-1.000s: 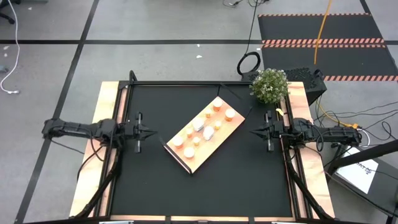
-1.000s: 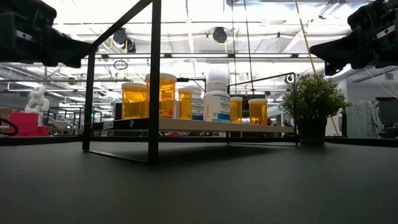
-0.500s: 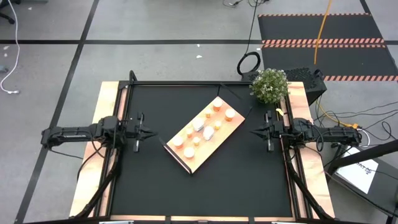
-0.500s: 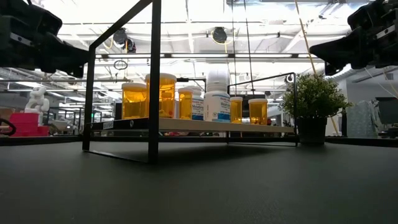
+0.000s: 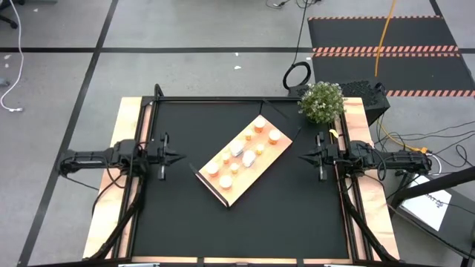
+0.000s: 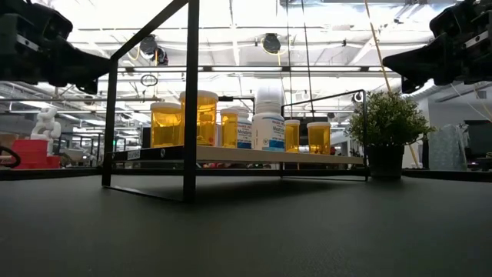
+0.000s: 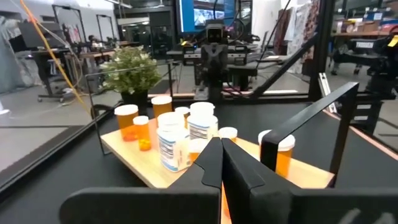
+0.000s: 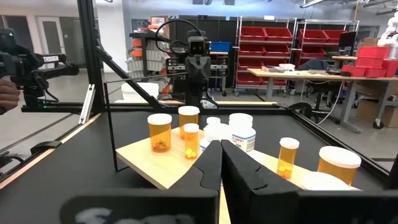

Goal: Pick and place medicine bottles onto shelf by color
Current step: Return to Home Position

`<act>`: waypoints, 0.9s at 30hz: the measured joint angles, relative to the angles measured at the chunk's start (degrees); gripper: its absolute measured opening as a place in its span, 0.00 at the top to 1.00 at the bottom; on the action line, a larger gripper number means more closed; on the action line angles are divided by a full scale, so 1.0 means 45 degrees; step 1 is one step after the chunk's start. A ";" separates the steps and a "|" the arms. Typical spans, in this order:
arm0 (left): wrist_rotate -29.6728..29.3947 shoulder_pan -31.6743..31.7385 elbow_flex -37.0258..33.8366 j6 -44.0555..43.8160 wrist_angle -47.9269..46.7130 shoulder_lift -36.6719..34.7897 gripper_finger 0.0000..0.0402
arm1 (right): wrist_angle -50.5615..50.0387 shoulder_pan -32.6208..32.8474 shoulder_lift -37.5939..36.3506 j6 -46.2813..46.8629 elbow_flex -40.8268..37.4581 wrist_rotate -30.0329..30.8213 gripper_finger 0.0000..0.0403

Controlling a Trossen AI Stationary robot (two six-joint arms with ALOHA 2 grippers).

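Note:
The shelf (image 5: 246, 179), a light-wood board raised on a thin black frame (image 6: 191, 92), stands slantwise in the middle of the black mat. Several medicine bottles (image 5: 237, 157) stand upright on it. Some are orange with white caps (image 6: 167, 123) and some are white (image 6: 268, 119). My left gripper (image 5: 184, 156) is shut at the table's left edge and points level toward the shelf, well short of it. My right gripper (image 5: 300, 156) is shut at the right edge, also level and facing the shelf. In the wrist views the shut fingertips (image 7: 221, 142) (image 8: 219, 144) hold nothing.
A small potted plant (image 5: 321, 100) stands at the table's far right corner, near my right arm. Black mat lies bare all round the shelf, widest toward the near edge. The room behind holds benches, racks and red bins.
My left arm has shifted slightly where it is at the left edge, and its gripper has rolled a little about its own line. The gripper has stayed shut and in place. My right arm, the shelf and the bottles have kept still.

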 joint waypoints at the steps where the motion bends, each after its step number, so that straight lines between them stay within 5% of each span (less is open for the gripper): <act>1: -0.0115 -0.0148 0.0000 -0.0091 -0.0014 0.0000 1.00 | 0.0004 0.0000 0.0000 0.0000 -0.0002 0.0000 1.00; 10: -0.1113 -0.1333 0.0010 0.0502 0.0039 0.0000 1.00 | 0.0004 0.0000 0.0000 0.0000 -0.0004 0.0000 1.00; 27: -0.0422 -0.0557 0.0015 0.1100 -0.0097 0.0053 0.98 | 0.0000 0.0000 0.0000 0.0000 -0.0004 0.0000 1.00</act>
